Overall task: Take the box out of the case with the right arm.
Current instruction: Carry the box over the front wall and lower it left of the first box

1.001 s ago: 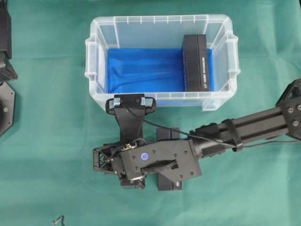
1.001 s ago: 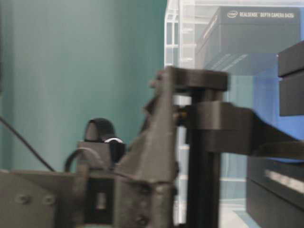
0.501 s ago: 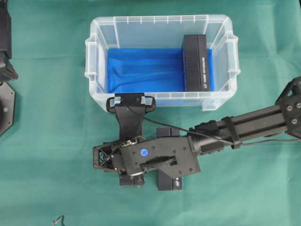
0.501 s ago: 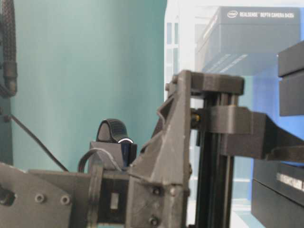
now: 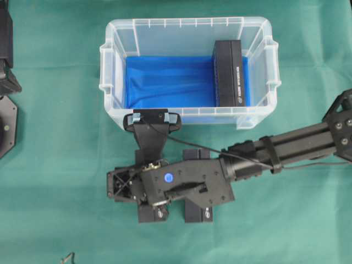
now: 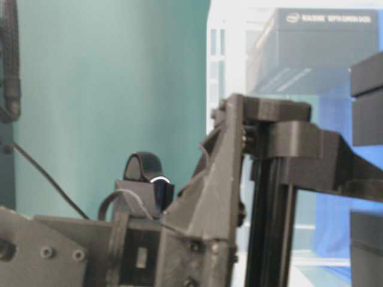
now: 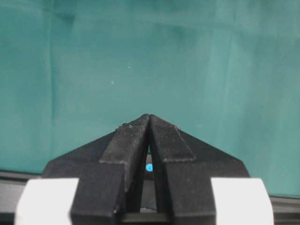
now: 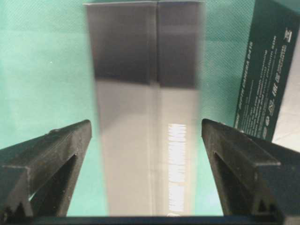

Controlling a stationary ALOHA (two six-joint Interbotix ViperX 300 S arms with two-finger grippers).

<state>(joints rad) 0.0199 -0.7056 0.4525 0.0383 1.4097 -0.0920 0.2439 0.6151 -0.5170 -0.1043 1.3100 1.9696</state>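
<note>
The clear case (image 5: 187, 23) with its blue lining stands at the back, and one black box (image 5: 228, 71) lies inside it at the right end. My right gripper (image 8: 145, 123) hangs over the green cloth in front of the case, open. Another black box (image 8: 145, 84) lies on the cloth between its fingers, with a strip of cloth showing on each side, so neither finger touches it. From overhead this box (image 5: 149, 213) peeks out under the right gripper (image 5: 144, 190). My left gripper (image 7: 149, 116) is shut on nothing above bare cloth.
A further black box (image 5: 198, 212) lies on the cloth just right of the one between the fingers, also seen in the right wrist view as a printed box (image 8: 269, 70). The left arm's base (image 5: 6, 60) sits at the far left edge.
The right gripper's jaws have spread wider and let go of the box, which now lies on the cloth. The arm has barely moved. The left arm is still.
</note>
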